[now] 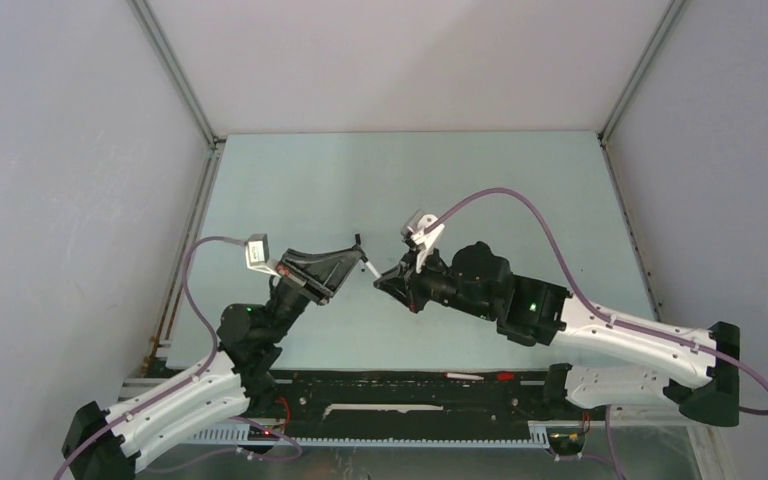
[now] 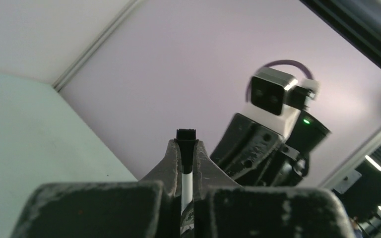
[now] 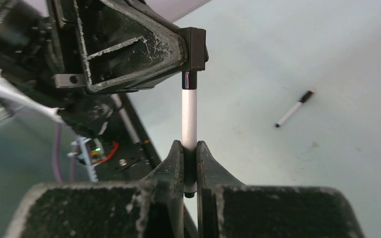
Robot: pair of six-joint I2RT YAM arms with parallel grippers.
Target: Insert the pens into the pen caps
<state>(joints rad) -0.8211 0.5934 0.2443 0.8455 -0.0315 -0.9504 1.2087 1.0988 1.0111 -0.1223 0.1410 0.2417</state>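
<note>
Right claw (image 3: 189,146) is gripping tight on the white barrel of a pen (image 3: 189,109). Straight ahead of its tips, left claw (image 2: 186,148) is pinching the same pen at the black pen cap (image 2: 186,135), with the cap end poking out past the tips. The pen is hanging in the air between both claws, above the table top (image 1: 480,190). Second pen (image 3: 293,109), black at one end, is lying flat on the table, left of the right claw and further out. Black rail (image 1: 410,392) is running behind both claws by the arm bases. Table top is showing pale green, matte, with a few small marks. Beyond the claws, plain grey-white walls (image 1: 400,60) are closing in the cell, with metal frame posts (image 1: 175,75) running down the corners.
</note>
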